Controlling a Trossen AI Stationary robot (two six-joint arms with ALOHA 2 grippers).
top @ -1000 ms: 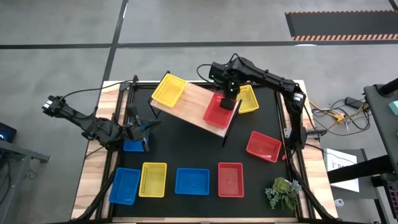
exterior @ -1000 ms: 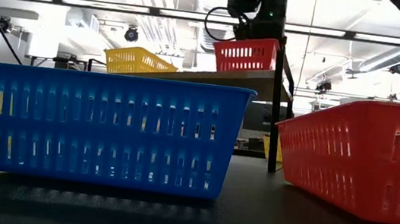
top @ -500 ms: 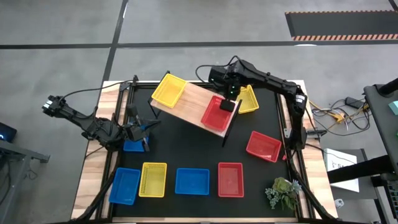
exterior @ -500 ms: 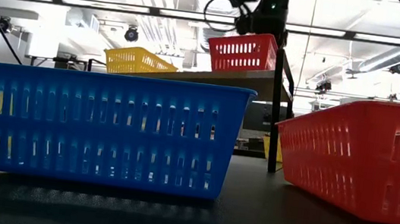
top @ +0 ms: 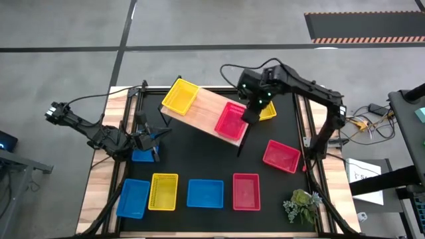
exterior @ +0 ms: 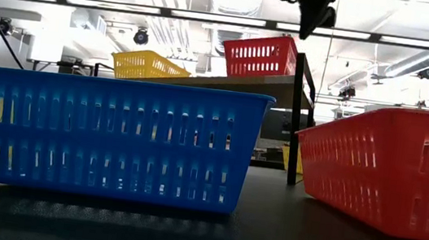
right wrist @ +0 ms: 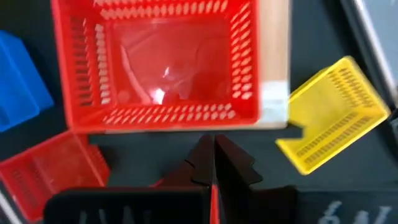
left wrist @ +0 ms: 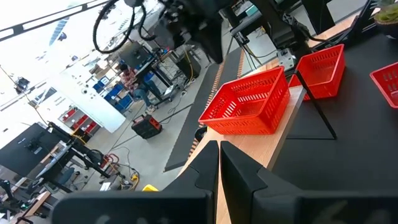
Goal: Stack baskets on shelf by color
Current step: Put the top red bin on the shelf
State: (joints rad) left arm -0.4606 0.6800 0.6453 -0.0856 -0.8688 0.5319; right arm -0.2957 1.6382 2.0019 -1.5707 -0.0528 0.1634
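Pulling my right gripper (top: 251,114) off toward three o'clock, fingers closed on nothing — the red basket (top: 230,121) now sits released on the shelf (top: 207,106); left gripper (top: 147,141) waits, pinched empty.

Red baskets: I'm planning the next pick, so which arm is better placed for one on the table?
Right. Its end effector hovers beside the shelf, close to the nearest loose red basket. The left end effector sits across the table.

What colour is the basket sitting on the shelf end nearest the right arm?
Red. The basket on the shelf shows best in the right wrist view.
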